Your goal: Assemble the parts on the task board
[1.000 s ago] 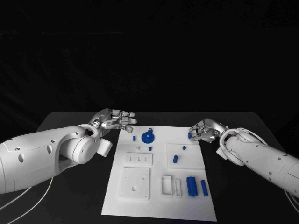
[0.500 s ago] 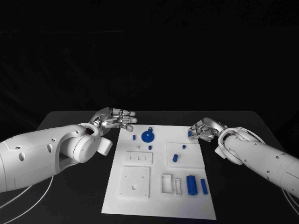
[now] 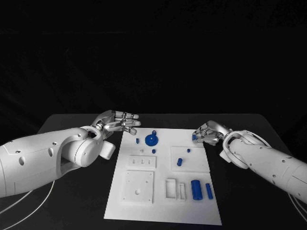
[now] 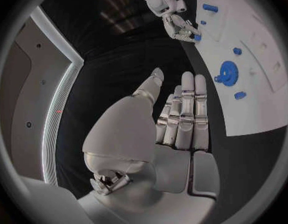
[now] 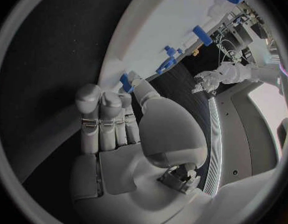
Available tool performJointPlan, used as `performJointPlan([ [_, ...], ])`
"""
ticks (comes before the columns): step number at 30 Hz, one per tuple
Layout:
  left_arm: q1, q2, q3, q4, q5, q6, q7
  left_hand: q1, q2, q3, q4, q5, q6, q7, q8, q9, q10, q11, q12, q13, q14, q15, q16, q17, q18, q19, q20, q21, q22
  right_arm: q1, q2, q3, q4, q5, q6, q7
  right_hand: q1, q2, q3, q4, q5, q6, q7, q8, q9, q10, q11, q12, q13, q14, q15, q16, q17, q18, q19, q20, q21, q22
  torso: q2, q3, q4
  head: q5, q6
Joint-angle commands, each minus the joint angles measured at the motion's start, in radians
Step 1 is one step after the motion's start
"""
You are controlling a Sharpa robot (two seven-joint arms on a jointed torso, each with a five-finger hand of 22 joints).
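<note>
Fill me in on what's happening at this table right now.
A two-armed robot is assembling small blue parts on a white task board. Its right hand is at the board's far right corner, touching or pinching a small blue part there; whether it is actually gripped is hard to tell. The left hand hovers open beside the board's far left corner, holding nothing. A blue gear and several blue pegs lie on the board.
</note>
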Motion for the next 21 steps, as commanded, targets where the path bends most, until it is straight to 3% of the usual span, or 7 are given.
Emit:
performJointPlan([
  [1, 0.0, 0.002, 0.001, 0.002, -0.004, 0.014, 0.005, 0.007, -0.005, -0.004, -0.003, 0.005, -0.004, -0.001, -0.001, 0.0, -0.01, 0.0, -0.005, 0.001, -0.004, 0.0, 0.0, -0.001, 0.016, -0.007, 0.001, 0.002, -0.001, -0.001, 0.002, 0.0, 0.0, -0.001, 0.012, 0.011, -0.002, 0.016, 0.012, 0.0, -0.009, 0.015, -0.002, -0.001, 0.001, 0.0, 0.005, 0.008, 0.003, 0.002, 0.003, 0.003, 0.002, -0.001, -0.002, 0.004, 0.007, 0.098, 0.0, 0.0, 0.0008, 0.0, -0.001],
  [12, 0.0, 0.002, 0.001, 0.003, -0.007, 0.014, 0.003, 0.005, -0.003, -0.005, -0.001, 0.005, -0.003, 0.0, -0.001, 0.0, -0.005, -0.001, -0.005, 0.001, -0.004, 0.0, 0.0, -0.001, 0.016, -0.007, 0.001, 0.003, 0.0, -0.004, 0.004, -0.001, 0.003, -0.004, -0.03, 0.002, -0.006, 0.033, 0.065, 0.007, -0.05, 0.079, -0.017, -0.001, 0.003, 0.008, -0.004, 0.018, 0.012, 0.006, -0.005, 0.004, 0.004, -0.005, -0.001, -0.004, 0.016, 0.099, 0.0, -0.0001, 0.0001, 0.001, -0.002],
  [17, 0.001, 0.002, 0.001, 0.003, -0.011, 0.015, -0.001, 0.0, 0.002, -0.003, 0.002, 0.005, 0.022, 0.001, 0.001, 0.002, 0.021, -0.005, -0.005, 0.001, -0.005, -0.001, 0.001, 0.0, 0.016, -0.008, 0.0, 0.004, -0.001, -0.004, -0.001, -0.001, 0.021, -0.002, -0.057, -0.007, -0.017, 0.024, 0.099, 0.008, -0.006, 0.075, -0.016, -0.001, 0.003, 0.011, -0.005, 0.018, 0.012, 0.009, -0.006, 0.005, 0.006, -0.004, 0.002, -0.005, 0.024, 0.1, -0.001, -0.0001, -0.0018, 0.003, 0.0],
  [21, 0.001, 0.0, 0.002, 0.003, -0.022, 0.016, -0.01, -0.008, 0.007, 0.0, 0.004, 0.005, 0.09, -0.008, 0.006, 0.005, 0.055, -0.014, -0.005, 0.0, -0.007, -0.004, 0.003, 0.001, 0.014, -0.009, -0.002, 0.003, -0.001, -0.004, -0.013, -0.001, 0.049, -0.002, -0.071, -0.017, -0.024, 0.016, 0.118, 0.01, 0.004, 0.075, -0.015, -0.001, 0.003, 0.014, -0.006, 0.017, 0.012, 0.012, -0.006, 0.006, 0.008, -0.002, 0.003, -0.005, 0.029, 0.101, -0.002, -0.0008, -0.0036, 0.003, 0.002],
])
